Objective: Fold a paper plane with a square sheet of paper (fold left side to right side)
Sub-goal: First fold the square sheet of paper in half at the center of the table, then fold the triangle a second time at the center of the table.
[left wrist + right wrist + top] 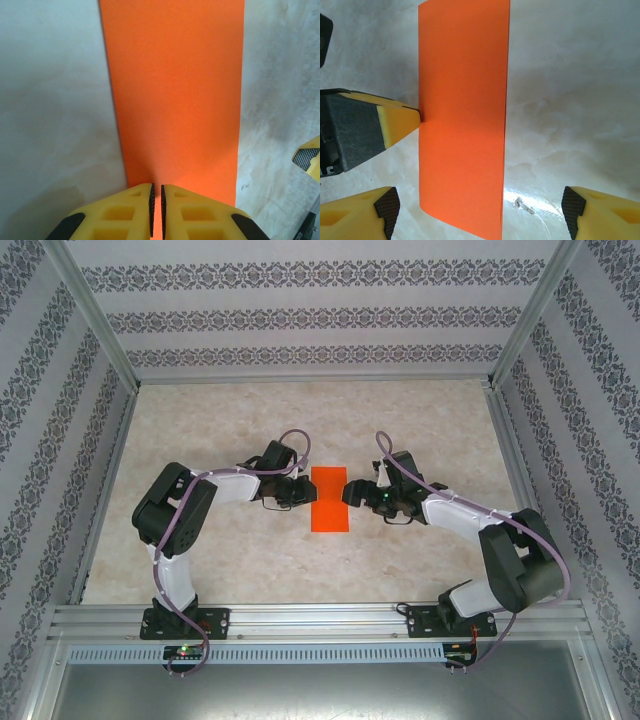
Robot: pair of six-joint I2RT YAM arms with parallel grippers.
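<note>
Lying flat mid-table, 1 orange sheet of paper folded narrow, left gripper closed touching its left edge, right gripper wide open, touching nothing, bare tabletop around.

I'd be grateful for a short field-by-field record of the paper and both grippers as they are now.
paper: the square sheet of paper, lying flat as a narrow orange rectangle
surface: the table, pale and marbled
left gripper: the left gripper is shut, tips at the paper's left long edge; pinching or just pressing, cannot tell
right gripper: the right gripper is open wide by the paper's right side, holding nothing
fold: halved, no point or wedge formed yet
</note>
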